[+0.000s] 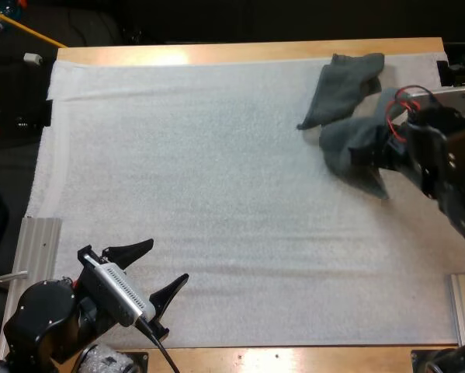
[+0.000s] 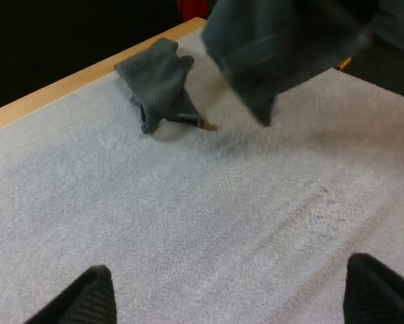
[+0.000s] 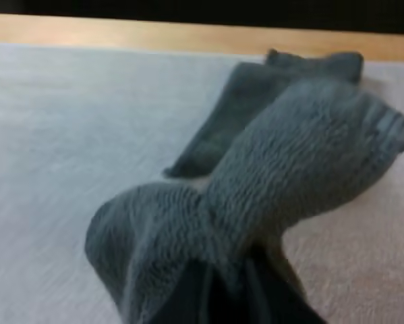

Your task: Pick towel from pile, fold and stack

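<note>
- The held towel (image 1: 352, 148) is dark grey-green with a nubbly terry pile. It is bunched into a thick roll, with one hemmed end sticking out and one pointed corner hanging down.
- It hangs over the far right part of the mat (image 1: 216, 194). In the left wrist view its drooping corner seems to be off the mat, with a soft shadow on the mat beneath it.
- The right gripper (image 1: 376, 151) pinches this towel. In the right wrist view its black fingers (image 3: 208, 297) are hardly seen, only a dark patch at the bottom, and the fabric bulges up above them.
- A second towel (image 1: 342, 87) of the same colour lies on the mat near its far edge, just beyond the held one. It is loosely crumpled into a long shape, with one end flopped over and a flat tail pointing toward the mat's middle. I cannot tell whether the two towels touch.
- The mat is white and fuzzy, and its far edge runs along the rim of the wooden table (image 1: 240, 51).
- The left gripper (image 1: 168, 260) sits high over the near left part of the mat, well apart from both towels. Its fingers (image 2: 87, 297) are spread wide with nothing between them.
</note>
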Controlling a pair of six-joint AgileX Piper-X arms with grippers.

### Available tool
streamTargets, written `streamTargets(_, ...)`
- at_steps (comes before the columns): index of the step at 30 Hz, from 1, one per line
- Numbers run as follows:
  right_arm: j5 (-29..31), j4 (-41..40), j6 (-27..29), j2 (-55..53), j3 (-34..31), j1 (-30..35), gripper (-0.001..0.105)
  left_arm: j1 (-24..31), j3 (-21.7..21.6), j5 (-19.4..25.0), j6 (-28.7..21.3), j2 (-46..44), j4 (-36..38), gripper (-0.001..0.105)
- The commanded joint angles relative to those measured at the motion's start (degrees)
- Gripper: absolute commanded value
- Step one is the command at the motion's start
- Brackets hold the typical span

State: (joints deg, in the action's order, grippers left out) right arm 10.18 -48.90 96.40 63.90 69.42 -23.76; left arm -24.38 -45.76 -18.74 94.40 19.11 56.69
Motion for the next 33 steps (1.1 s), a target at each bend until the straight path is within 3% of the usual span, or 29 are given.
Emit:
streamTargets(1, 0.2, -1.5, 0.2, -1.3, 1.5, -0.9, 0.0, -0.3, -0.4, -0.3, 0.7, 0.2, -0.4, 0.066)
streamTargets(8, -2.1, -9.5, -3.0, -3.6, 6.7, -6.9, 0.0, -0.3, -0.4, -0.3, 0.7, 0.2, -0.4, 0.066)
streamTargets(14, -5.3, -13.1, -7.4, -3.6, 6.8, -16.1, 0.0, -0.3, -0.4, -0.3, 0.7, 0.2, -0.4, 0.066)
streamTargets(21, -6.7, -10.3, -13.3, -3.6, 6.8, -27.1, 0.0, -0.3, -0.4, -0.3, 0.7, 0.2, -0.4, 0.066)
streamTargets(25, -10.2, -7.8, -20.9, -3.5, 6.8, -32.1, 0.0, -0.3, -0.4, -0.3, 0.7, 0.2, -0.4, 0.066)
streamTargets(33, -4.7, -9.2, -25.8, 3.4, 5.8, -31.2, 0.0, -0.3, -0.4, -0.3, 0.7, 0.2, -0.4, 0.066)
